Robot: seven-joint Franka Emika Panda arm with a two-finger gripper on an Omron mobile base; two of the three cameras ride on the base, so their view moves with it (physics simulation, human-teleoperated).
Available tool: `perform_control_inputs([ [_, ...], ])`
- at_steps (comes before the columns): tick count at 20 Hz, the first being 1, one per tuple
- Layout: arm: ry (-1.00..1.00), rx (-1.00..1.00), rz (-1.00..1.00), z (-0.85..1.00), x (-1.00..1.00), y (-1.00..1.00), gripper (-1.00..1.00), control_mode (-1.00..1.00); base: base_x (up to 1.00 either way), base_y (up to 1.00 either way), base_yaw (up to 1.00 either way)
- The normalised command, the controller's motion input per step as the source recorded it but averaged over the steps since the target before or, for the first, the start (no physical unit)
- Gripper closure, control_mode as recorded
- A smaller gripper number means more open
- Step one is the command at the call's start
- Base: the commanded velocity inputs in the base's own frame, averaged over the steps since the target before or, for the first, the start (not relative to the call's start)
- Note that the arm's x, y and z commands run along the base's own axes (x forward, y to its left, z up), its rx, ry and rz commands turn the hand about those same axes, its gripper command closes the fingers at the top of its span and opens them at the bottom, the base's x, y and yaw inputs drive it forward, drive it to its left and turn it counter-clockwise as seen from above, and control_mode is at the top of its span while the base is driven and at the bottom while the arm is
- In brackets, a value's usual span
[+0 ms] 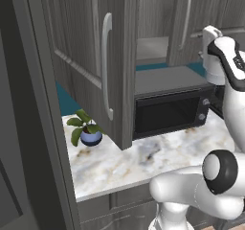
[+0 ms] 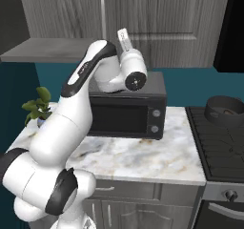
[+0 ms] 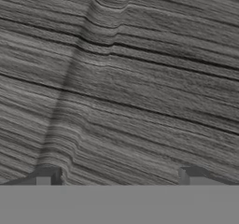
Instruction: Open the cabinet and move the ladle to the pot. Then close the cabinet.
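Note:
The cabinet [image 1: 81, 42] hangs above the counter, its left door swung out toward me with a long silver handle [image 1: 106, 66]. Between the doors a bare shelf [image 1: 152, 47] shows. The right door [image 1: 196, 13] carries its own handle [image 1: 186, 20]. My gripper [image 3: 119, 176] is open and empty, raised above the microwave, its fingertips [image 3: 46, 176] close to dark woodgrain [image 3: 121, 87]. The right base view shows the gripper [image 2: 123, 35] up against the cabinet front [image 2: 162, 23]. The pot [image 2: 226, 106] sits on the stove at the right. The ladle is hidden.
A black microwave [image 2: 128, 113] stands on the marble counter [image 2: 143, 156] under the cabinet. A small potted plant [image 1: 87, 128] sits at the counter's left. The stove [image 2: 221, 142] lies to the right. A tall dark panel [image 1: 28, 128] borders the left.

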Motion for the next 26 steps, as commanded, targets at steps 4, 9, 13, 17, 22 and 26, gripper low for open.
perform_control_inputs([
  [4, 0.03, 0.00, -0.10, 0.00, 0.61, 0.16, -1.00, -1.00, 0.00, 0.00, 0.00],
  [9, 0.00, 0.00, -0.09, 0.00, 0.56, 0.11, -1.00, -1.00, 0.00, 0.00, 0.00],
  [13, 0.00, 0.00, -0.06, 0.00, 0.49, 0.00, -1.00, -1.00, 0.00, 0.00, 0.00],
  [17, 0.01, 0.00, -0.02, 0.03, 0.25, 0.00, -1.00, -1.00, 0.00, 0.00, 0.00],
  [22, 0.05, 0.00, 0.00, 0.28, -0.11, 0.00, -1.00, -1.00, 0.00, 0.00, 0.00],
  [26, 0.02, 0.00, 0.00, 0.38, -0.53, 0.00, -1.00, -1.00, 0.00, 0.00, 0.00],
])
